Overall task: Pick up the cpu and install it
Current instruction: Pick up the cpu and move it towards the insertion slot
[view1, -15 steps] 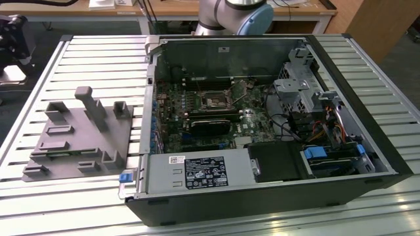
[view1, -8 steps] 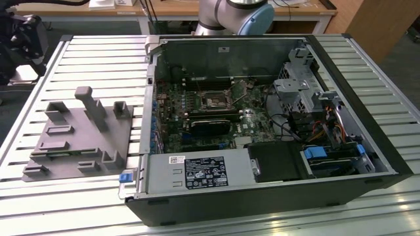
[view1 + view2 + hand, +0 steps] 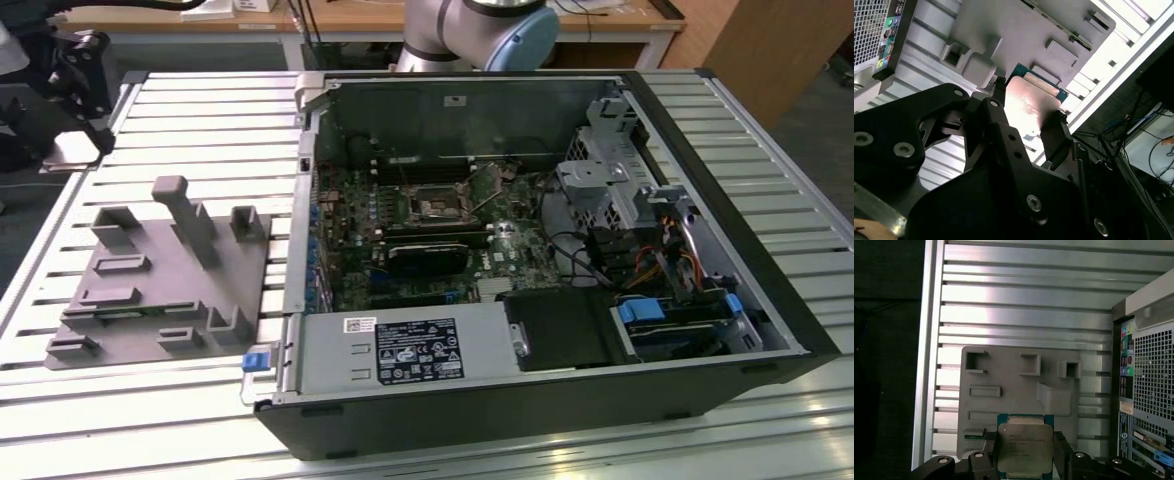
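In both wrist views the cpu [image 3: 1024, 445] [image 3: 1029, 100], a flat square chip with a silvery top and a green rim, sits between my black fingers. My gripper [image 3: 1025, 454] [image 3: 1026, 109] is shut on its two opposite edges and holds it in the air above the grey plastic fixture [image 3: 1019, 385] [image 3: 1019, 30]. In the exterior view that fixture [image 3: 160, 280] lies on the table at the exterior view's left, beside the open computer case [image 3: 747, 300]. The dark motherboard socket [image 3: 437, 207] with its metal frame lies inside the case.
The slatted aluminium table [image 3: 187, 110] carries both the fixture and the case. The case's perforated rear panel [image 3: 1149, 390] stands close beside the fixture. Cables, a drive cage [image 3: 607, 180] and a power supply [image 3: 400, 352] crowd the case around the socket. Past the table's edge [image 3: 929, 365] it is dark.
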Robot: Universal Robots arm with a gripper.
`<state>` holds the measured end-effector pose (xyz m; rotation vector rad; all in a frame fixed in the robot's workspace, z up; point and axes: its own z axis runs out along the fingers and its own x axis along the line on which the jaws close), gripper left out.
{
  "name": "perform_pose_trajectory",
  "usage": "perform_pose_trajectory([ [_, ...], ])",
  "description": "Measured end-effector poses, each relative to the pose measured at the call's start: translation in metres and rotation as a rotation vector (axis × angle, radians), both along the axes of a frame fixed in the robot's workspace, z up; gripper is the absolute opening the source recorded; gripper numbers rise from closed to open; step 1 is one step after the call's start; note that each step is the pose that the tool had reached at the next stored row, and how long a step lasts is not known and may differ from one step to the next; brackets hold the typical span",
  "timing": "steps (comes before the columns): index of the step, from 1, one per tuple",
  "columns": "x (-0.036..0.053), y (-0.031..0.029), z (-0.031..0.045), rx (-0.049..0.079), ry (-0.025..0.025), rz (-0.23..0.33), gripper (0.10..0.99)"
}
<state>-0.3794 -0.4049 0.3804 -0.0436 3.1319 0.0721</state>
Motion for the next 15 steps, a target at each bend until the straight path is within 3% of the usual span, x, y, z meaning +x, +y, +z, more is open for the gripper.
perform_pose_trajectory([
  [15,0.0347,0.0000,0.0000,0.000,-0.0001,0.000,0.533],
])
